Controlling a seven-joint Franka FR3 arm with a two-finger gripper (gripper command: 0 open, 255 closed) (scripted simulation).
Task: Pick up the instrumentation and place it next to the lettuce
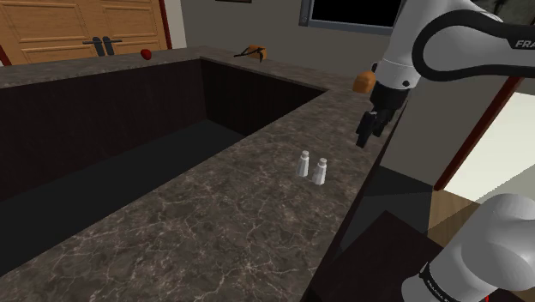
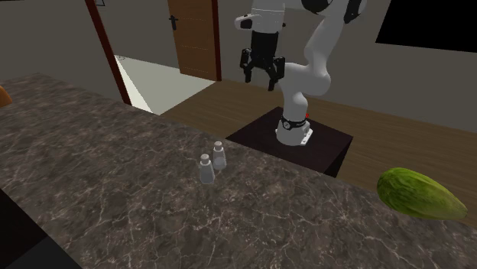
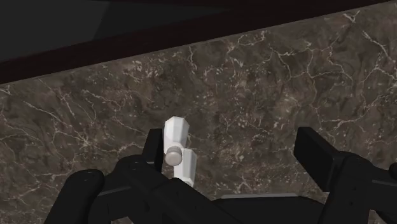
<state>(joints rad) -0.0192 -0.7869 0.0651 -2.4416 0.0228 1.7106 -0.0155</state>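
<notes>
In the shoulder view, two pale bottles point(image 1: 312, 167) stand upright on the dark, white-veined marble tabletop point(image 1: 214, 232), just beside each other. They are small, greyish white, with narrow bodies and rounded caps. They stand on a straight stretch of the tabletop beside a deep dark recess point(image 1: 111, 146). The white arm point(image 1: 446, 39) reaches in from the view's right, and its black jaws hang in the air above the tabletop's edge, apart from the bottles. An orange thing point(image 1: 364, 81) lies behind the arm, and another orange-brown thing point(image 1: 253, 52) and a small red one point(image 1: 147, 54) lie farther back. Wooden doors point(image 1: 77, 26) stand beyond.

In the second exterior view, the pale bottles point(image 2: 212, 162) stand close to the tabletop's far edge. A green oblong thing point(image 2: 419, 193) lies at this view's right, well apart from them. The jaws hang spread apart, gripping nothing, above and beyond the bottles, over the dark stand point(image 2: 306, 145).

In the wrist view, the pale bottles point(image 3: 178, 146) show from above, faceted and tapering, one cap round and grey. They appear between the parted black fingers point(image 3: 318, 159), close by one of them and not clasped.
</notes>
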